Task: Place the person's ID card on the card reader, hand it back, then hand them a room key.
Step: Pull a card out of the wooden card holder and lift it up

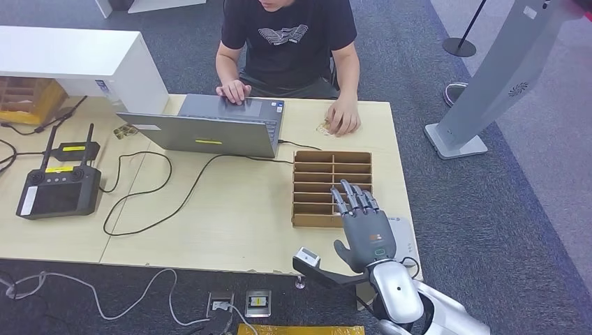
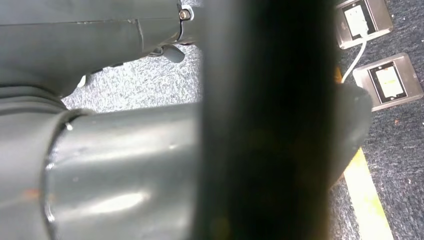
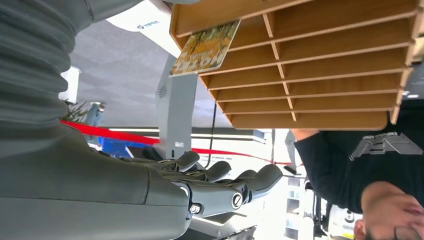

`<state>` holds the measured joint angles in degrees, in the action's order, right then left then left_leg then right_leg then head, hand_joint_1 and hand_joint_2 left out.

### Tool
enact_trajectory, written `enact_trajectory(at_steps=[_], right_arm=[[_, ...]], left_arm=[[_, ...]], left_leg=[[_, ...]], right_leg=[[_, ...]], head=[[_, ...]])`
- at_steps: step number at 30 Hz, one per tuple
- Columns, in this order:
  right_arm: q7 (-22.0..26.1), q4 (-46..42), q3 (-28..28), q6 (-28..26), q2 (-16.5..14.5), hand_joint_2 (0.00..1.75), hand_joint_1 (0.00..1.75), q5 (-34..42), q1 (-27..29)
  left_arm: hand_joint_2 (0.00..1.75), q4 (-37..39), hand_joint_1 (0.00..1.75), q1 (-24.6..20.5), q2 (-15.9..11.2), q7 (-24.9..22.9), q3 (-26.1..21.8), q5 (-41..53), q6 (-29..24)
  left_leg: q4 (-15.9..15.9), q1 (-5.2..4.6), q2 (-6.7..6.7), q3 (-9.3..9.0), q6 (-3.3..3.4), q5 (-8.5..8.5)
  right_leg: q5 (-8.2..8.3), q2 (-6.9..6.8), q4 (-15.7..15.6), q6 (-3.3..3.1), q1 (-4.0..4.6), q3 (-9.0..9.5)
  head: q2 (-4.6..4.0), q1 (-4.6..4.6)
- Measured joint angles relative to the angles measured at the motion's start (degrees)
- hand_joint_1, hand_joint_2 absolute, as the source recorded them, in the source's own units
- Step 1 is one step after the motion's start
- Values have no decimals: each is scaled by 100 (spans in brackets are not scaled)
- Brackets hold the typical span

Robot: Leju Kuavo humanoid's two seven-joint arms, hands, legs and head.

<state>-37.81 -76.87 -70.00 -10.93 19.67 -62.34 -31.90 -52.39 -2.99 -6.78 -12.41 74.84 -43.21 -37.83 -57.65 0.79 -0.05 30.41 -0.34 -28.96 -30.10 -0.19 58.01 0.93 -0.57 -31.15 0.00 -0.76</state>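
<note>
Your right hand [image 1: 364, 227] hovers flat with fingers spread and straight, holding nothing — its fingertips [image 1: 347, 193] reach over the near rows of the wooden slot rack [image 1: 332, 167]. Under the palm, the pale card reader [image 1: 403, 230] peeks out at the worktop's [image 1: 230, 209] near corner. From the right wrist you can see one room key [image 3: 206, 47], a printed card, sticking out of a rack slot just ahead of the fingers. Past the rack, the person's hand [image 1: 342, 116] rests on the worktop with something small beneath it — too small to tell whether it is the ID card. Off to the hand's left sits the open laptop [image 1: 216, 127], their other hand on it. Left hand: you cannot tell its state.
</note>
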Motion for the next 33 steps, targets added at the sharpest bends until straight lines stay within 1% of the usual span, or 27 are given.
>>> enact_trajectory(at_steps=[8,25,33], right_arm=[[1,429,-4,-39,-185,175,0,-33,0],[1,762,-4,-67,-315,175,0,-52,-1],[0,900,19,-108,-425,175,0,-225,1]], left_arm=[[0,54,0,0,21,0,0,2,0],[0,104,0,0,50,0,0,3,0],[0,107,0,-8,50,0,0,4,0]], left_leg=[[0,0,0,0,0,0],[0,0,0,-1,0,0],[0,0,0,-1,0,0]], right_leg=[[0,0,0,0,0,0],[0,1,0,0,0,0],[0,1,0,0,0,0]], head=[[0,0],[0,-1],[0,1]])
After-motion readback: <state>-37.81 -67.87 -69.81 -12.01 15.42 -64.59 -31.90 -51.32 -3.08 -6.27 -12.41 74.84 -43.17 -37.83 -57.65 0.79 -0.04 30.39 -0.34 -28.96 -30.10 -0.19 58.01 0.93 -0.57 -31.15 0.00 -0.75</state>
